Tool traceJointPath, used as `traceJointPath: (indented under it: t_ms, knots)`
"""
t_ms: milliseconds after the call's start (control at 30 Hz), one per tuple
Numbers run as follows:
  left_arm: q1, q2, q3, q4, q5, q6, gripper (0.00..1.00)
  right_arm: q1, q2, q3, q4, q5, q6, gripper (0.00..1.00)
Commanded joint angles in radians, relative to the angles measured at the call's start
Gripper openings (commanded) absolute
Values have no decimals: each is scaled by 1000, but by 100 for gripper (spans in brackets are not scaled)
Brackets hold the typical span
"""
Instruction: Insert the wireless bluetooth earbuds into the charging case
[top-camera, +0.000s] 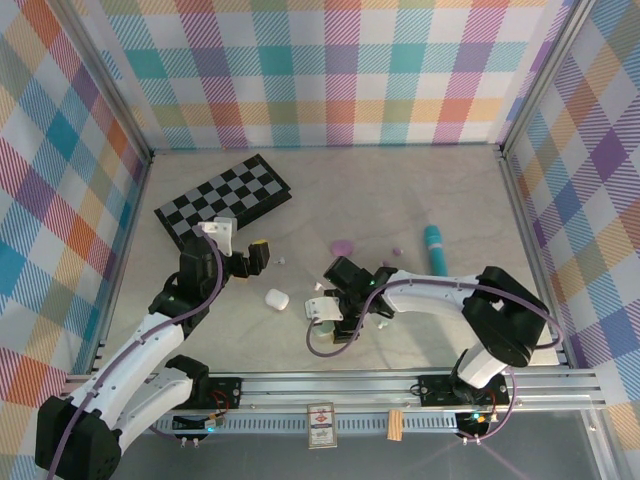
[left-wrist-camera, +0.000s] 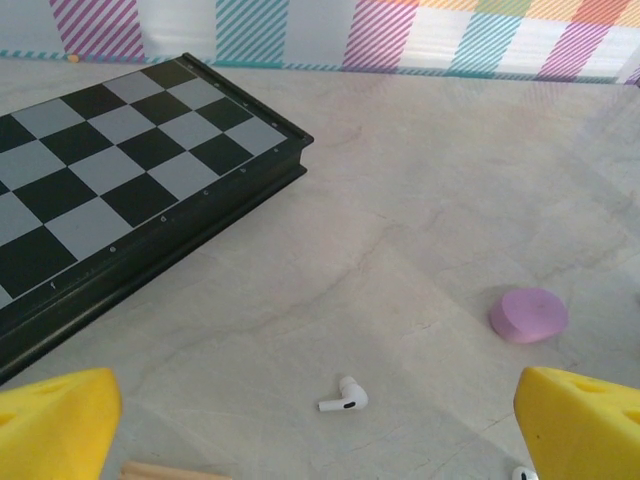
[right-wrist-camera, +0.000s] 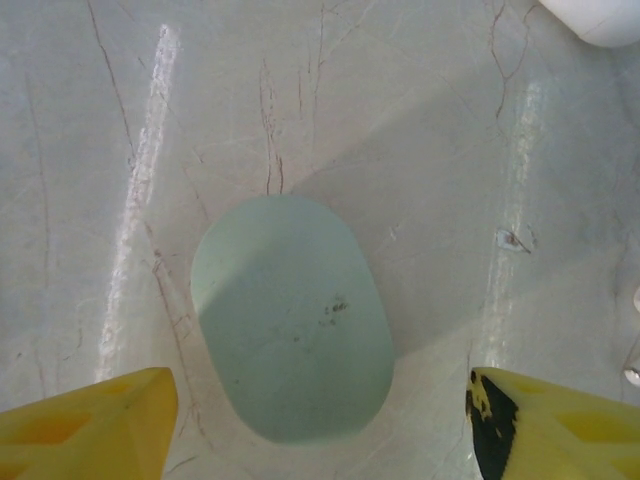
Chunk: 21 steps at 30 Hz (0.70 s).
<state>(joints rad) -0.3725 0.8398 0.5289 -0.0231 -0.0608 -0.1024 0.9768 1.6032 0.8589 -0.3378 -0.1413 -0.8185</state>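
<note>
In the left wrist view a second white earbud (left-wrist-camera: 522, 473) is cut off by the bottom edge, just beside one yellow fingertip, and the chessboard (left-wrist-camera: 120, 180) runs out of frame at the left. In the right wrist view the white case (right-wrist-camera: 600, 14) shows as a corner only, and a small object at the right edge cannot be identified. The left arm reaches forward off the chessboard's near corner. The left gripper (left-wrist-camera: 318, 430) has its fingers spread wide and grips nothing, and a white earbud (left-wrist-camera: 343, 396) lies untouched on the table (left-wrist-camera: 430, 200) ahead of the gap. The right arm folds back toward the table's centre. The right gripper (right-wrist-camera: 318, 425) points down, its fingers spread to either side of the closed mint green case (right-wrist-camera: 292, 318) and apparently clear of it. The purple case (top-camera: 343, 246) lies closed, apart from both grippers. A small dark mark on the mint green case is not legible as writing, and the printing on the card (top-camera: 320, 413) at the front rail cannot be read.
</note>
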Motion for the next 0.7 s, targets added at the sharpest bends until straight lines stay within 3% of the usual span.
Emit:
traceJointPath:
  t_ms: [0, 667]
  knots:
    - [-3, -21, -15, -17, -2, -17, 100, 9, 30, 29, 5, -40, -22, 69]
    - [-3, -28, -13, -39, -2, -22, 100, 11, 69, 26, 34, -46, -14, 47]
